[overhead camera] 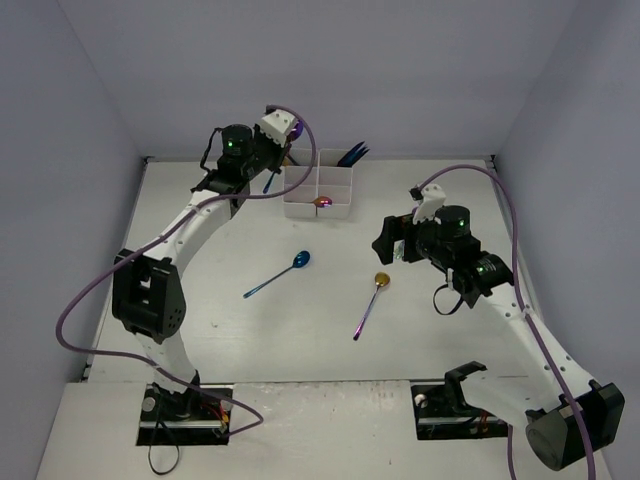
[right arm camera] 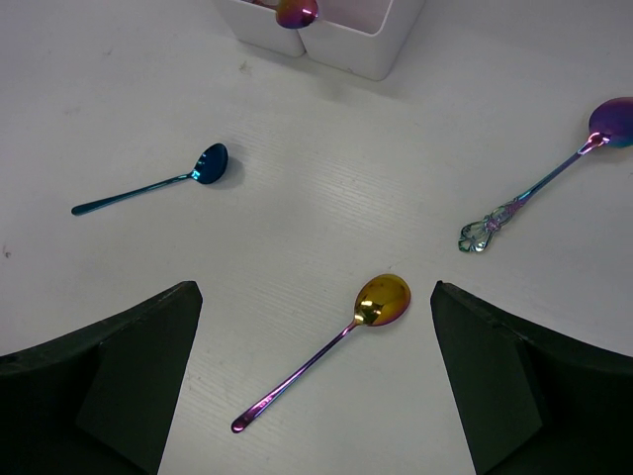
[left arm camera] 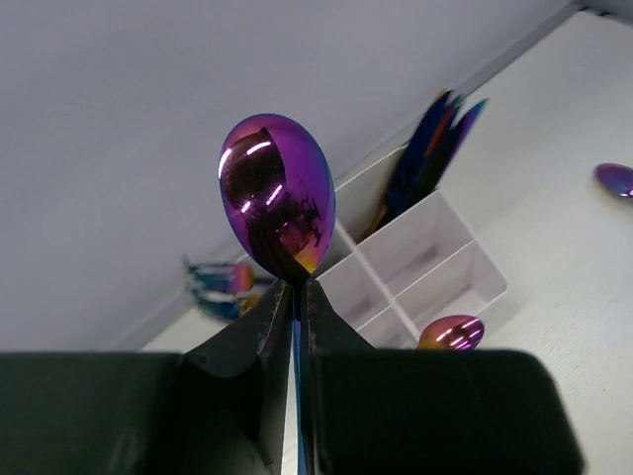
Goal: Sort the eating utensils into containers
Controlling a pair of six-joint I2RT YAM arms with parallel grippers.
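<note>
The left claw (left arm camera: 297, 297) is clamped on the neck of a purple spoon (left arm camera: 277, 198). Its shiny bowl stands up just above the fingertips. The claw is raised at the far side of the tabletop (overhead camera: 200, 290), just left of the white container (overhead camera: 320, 185).

In the container, dark blue utensils (overhead camera: 352, 155) stand in a far compartment. Another spoon's purple-gold bowl (overhead camera: 323, 203) pokes over the near wall.

The right claw (right arm camera: 316, 386) is spread wide and holds nothing. It hangs over the middle of the tabletop. A gold-bowled spoon (right arm camera: 336, 341) lies directly below it, between the two fingers. A blue spoon (right arm camera: 158, 183) lies further off on its left. A spoon with an ornate handle (right arm camera: 539, 183) lies to its right.
</note>
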